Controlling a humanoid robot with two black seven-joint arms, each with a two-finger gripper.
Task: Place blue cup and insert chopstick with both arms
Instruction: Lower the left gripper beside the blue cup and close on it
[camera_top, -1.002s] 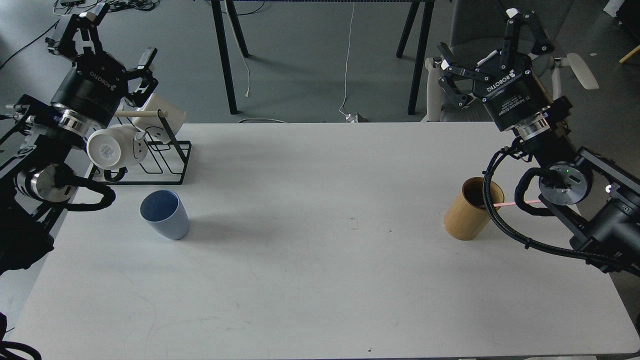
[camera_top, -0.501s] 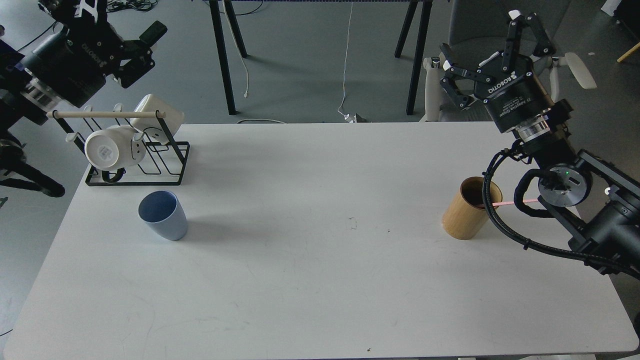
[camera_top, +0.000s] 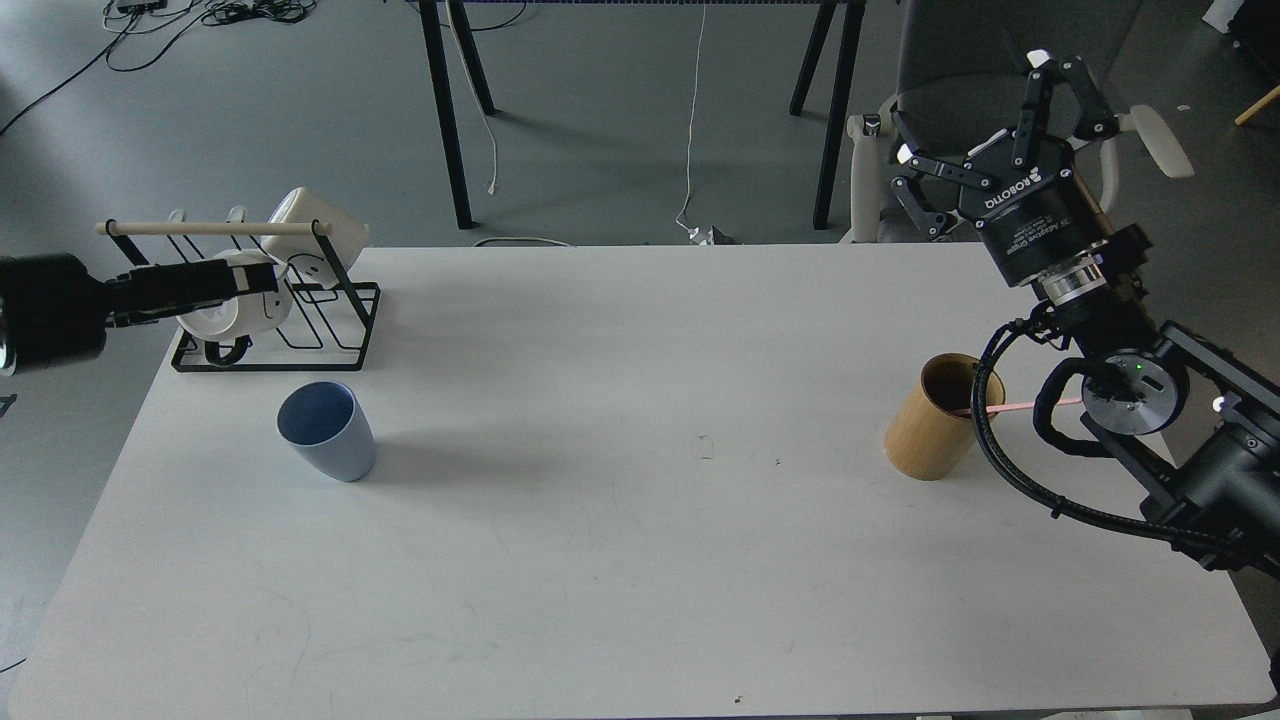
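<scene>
The blue cup (camera_top: 328, 432) stands upright on the left part of the white table (camera_top: 640, 560), apart from both grippers. A pinkish-red chopstick (camera_top: 1020, 407) leans out of a tan wooden cylinder (camera_top: 935, 418) at the right, partly hidden behind my right arm's cable. My right gripper (camera_top: 985, 130) is raised beyond the table's far right edge, fingers spread and empty. My left gripper (camera_top: 232, 280) reaches in level from the left edge, in front of the white mug on the rack. It is dark and seen side-on, so its fingers cannot be told apart.
A black wire rack (camera_top: 290, 330) with a pale wooden rod and white mugs (camera_top: 320, 235) stands at the far left of the table. A chair (camera_top: 960, 60) and black table legs (camera_top: 445, 110) stand on the floor behind.
My left arm has swung down from high at the back left and now reaches in level by the rack. My right gripper has shifted slightly right. The cup and chopstick have not moved.
</scene>
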